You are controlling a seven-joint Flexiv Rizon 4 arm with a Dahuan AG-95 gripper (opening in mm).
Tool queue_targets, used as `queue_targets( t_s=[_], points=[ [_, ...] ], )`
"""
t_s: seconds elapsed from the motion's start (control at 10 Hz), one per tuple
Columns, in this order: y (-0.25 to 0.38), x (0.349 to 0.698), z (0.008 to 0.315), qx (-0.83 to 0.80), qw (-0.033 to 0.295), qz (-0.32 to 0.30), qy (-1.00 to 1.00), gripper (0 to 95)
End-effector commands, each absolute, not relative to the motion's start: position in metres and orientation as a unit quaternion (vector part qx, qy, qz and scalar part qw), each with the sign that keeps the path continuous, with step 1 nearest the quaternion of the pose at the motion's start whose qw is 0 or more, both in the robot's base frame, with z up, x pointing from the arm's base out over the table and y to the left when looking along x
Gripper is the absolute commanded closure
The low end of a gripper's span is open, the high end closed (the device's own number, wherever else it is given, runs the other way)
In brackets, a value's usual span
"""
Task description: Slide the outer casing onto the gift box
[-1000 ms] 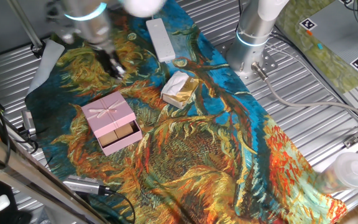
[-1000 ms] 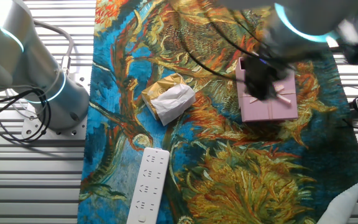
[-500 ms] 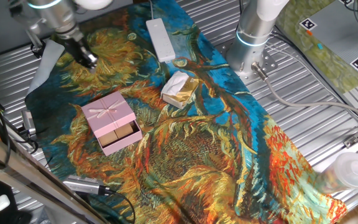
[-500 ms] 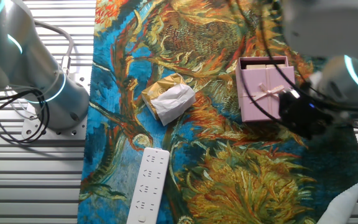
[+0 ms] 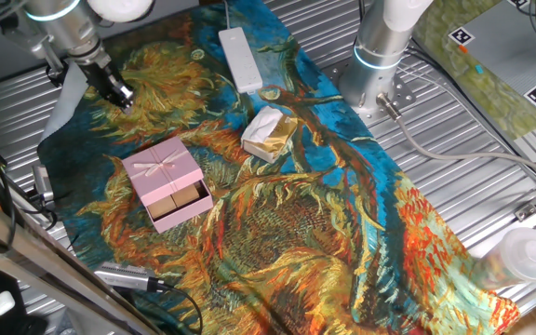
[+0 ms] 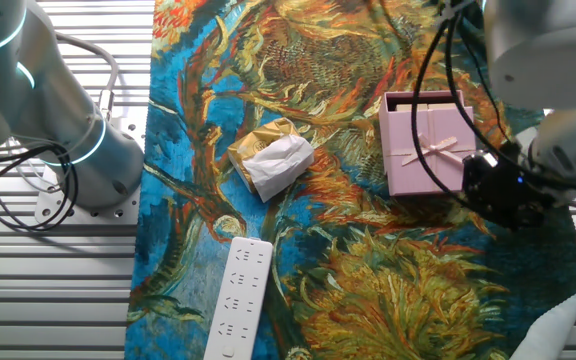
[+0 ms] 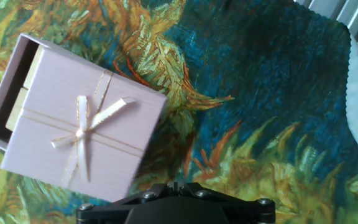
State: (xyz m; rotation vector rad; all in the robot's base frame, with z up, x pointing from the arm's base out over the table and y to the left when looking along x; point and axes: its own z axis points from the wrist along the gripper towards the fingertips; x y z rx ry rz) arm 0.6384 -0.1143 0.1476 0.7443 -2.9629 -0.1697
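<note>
The outer casing (image 5: 159, 168), a pale pink sleeve with a ribbon bow, lies on the patterned cloth. It partly covers the gift box (image 5: 182, 201), whose tan-brown insides stick out at one open end. Both also show in the other fixed view, casing (image 6: 431, 152) and box (image 6: 423, 101), and in the hand view, casing (image 7: 86, 127) and box (image 7: 16, 84). My gripper (image 5: 119, 96) is off beyond the casing's closed end, above the cloth, clear of it. In the hand view my gripper (image 7: 174, 185) has its fingers together with nothing between them.
A white-and-gold foil packet (image 5: 268, 133) lies mid-cloth. A white power strip (image 5: 240, 58) lies at the cloth's far end. A second arm's base (image 5: 380, 46) stands beside the cloth. A white sheet (image 5: 71, 98) lies at the cloth's edge near my gripper.
My gripper has moved away from above the casing toward the cloth's edge and now hangs beside the box. The casing and box have not moved.
</note>
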Motion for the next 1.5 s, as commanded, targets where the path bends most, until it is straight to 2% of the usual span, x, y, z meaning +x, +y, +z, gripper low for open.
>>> queue_targets(
  t_s=[0.1,1.0,1.5],
  points=[
    [-0.1102,0.6375,0.1446,0.244,0.039,-0.056,-0.967,95.0],
    [-0.1113,0.6370,0.1450,0.247,0.042,-0.050,-0.967,95.0],
    [-0.1113,0.6370,0.1450,0.264,0.054,-0.032,-0.962,95.0]
  ],
)
